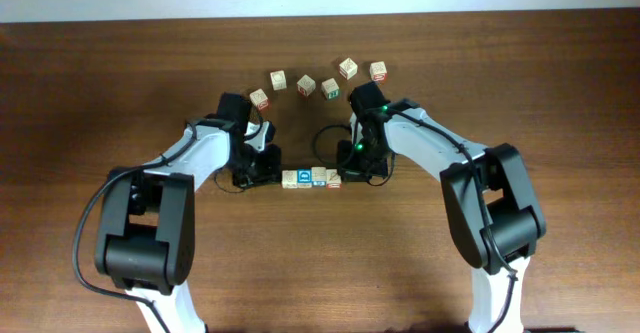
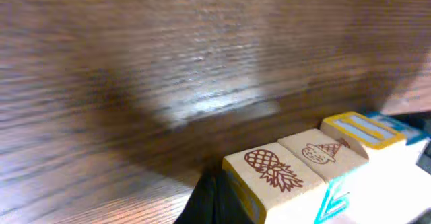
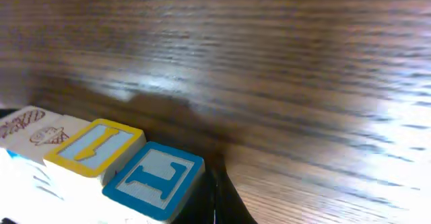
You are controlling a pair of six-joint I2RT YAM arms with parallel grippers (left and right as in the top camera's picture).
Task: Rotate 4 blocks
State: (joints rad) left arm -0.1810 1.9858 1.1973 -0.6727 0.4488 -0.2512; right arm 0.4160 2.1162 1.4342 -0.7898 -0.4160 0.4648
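You have 4 blocks (image 3: pixel 94 150) touching in a row on the counter (image 3: pixel 283 76): blue-faced block (image 3: pixel 156 179) nearest, yellow-faced block (image 3: pixel 95 145) next, 2 pale blocks (image 3: pixel 47 135) beyond.

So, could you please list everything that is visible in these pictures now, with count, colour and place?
row blocks: four, light wood with blue, yellow and brown print, side by side in one line at the table middle
loose blocks: six, light wood with red or green print, in an arc behind the row
table: one, dark brown wood, under everything
arms: two, white and black, one on each side of the row
left tool: one, black, shut, at the row's left end
right tool: one, black, shut, at the row's right end
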